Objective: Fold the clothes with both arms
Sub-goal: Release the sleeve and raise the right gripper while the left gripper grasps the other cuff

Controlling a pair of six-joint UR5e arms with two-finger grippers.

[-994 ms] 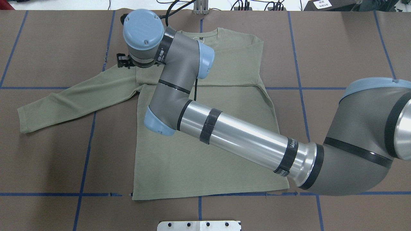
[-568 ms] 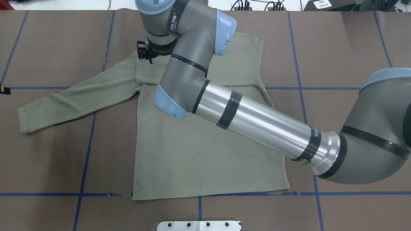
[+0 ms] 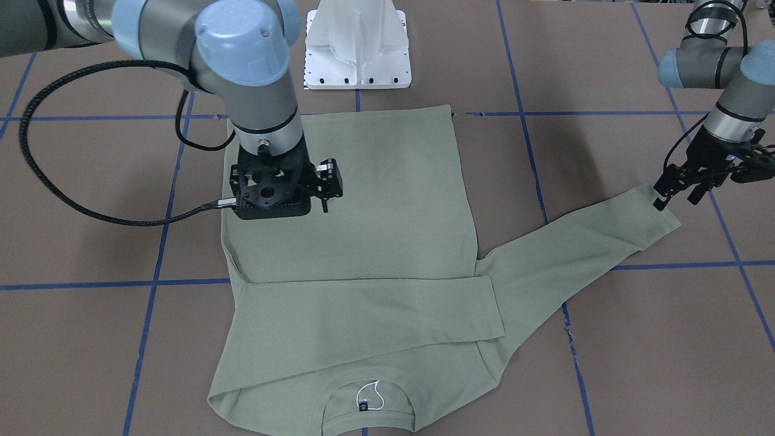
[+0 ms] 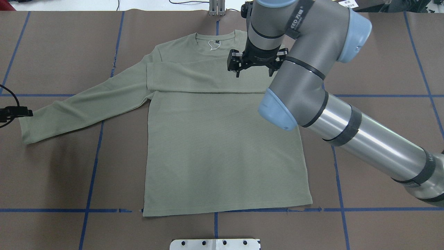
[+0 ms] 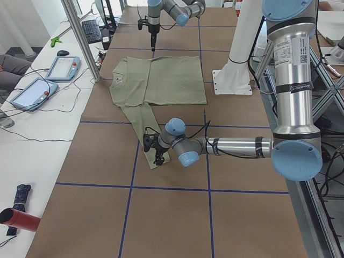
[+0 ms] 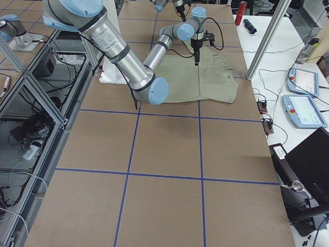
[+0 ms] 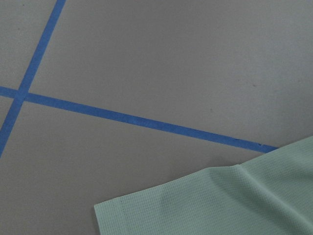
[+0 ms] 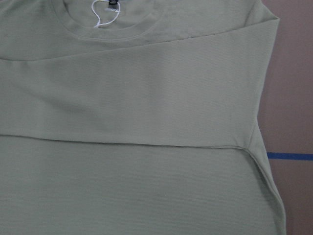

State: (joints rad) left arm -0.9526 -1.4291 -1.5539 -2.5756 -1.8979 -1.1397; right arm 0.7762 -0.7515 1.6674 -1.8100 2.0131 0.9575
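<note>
Green shirt (image 4: pixel 222 152) on tabletop (image 4: pixel 52 173), one sleeve (image 4: pixel 194 78) folded across chest, other sleeve (image 4: pixel 79 107) outstretched, body unfolded; right jaws and left jaws spread, empty

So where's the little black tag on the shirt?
In the overhead view, the black tag sits inside the round collar at the shirt's far end, just left of the right gripper.

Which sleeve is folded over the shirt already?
The sleeve on the robot's right side: it lies flat across the chest of the shirt, just below the collar. The other sleeve sticks out sideways on the table.
</note>
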